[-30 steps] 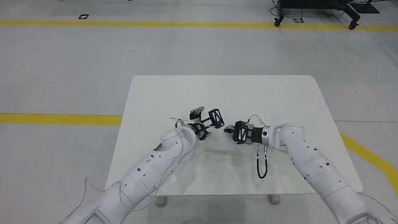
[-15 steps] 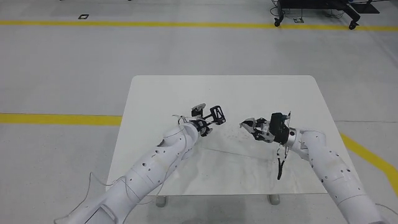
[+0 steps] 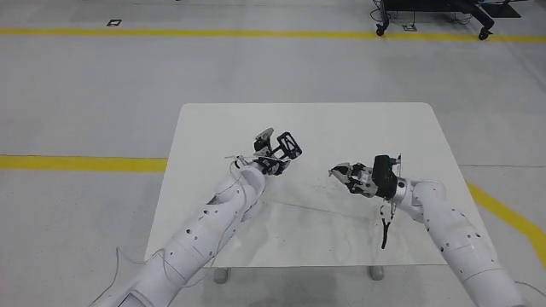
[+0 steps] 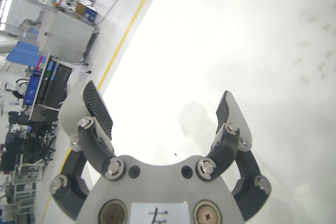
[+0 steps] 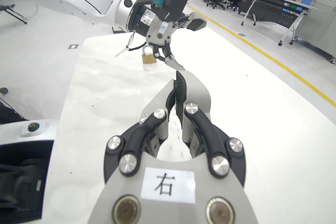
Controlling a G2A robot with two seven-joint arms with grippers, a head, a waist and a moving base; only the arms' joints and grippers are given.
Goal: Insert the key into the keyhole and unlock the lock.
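Note:
A small brass padlock [image 5: 148, 57] stands upright on the white table [image 3: 358, 128], directly under my left wrist. My left gripper [image 4: 157, 93] hovers above the table with its jaws wide apart and nothing between its ribbed pads [image 4: 98, 107]. Seen from above, it [image 3: 277, 142] sits left of the table's middle; the right wrist view shows it [image 5: 187, 43] just past the padlock. My right gripper [image 5: 179, 75] is shut, tips touching, pointing at the padlock from a short way off [image 3: 334, 171]. I cannot tell whether anything thin is pinched in it.
A black cable [image 3: 386, 230] hangs from my right forearm over the table's near right part. A thin white tie [image 5: 120, 51] dangles from the left arm by the padlock. Bare tabletop [image 5: 236, 104] spreads to the right and far side.
My right gripper pulled back to the right, away from the left one, then held still. The left gripper drifted slightly up and to the left, staying open.

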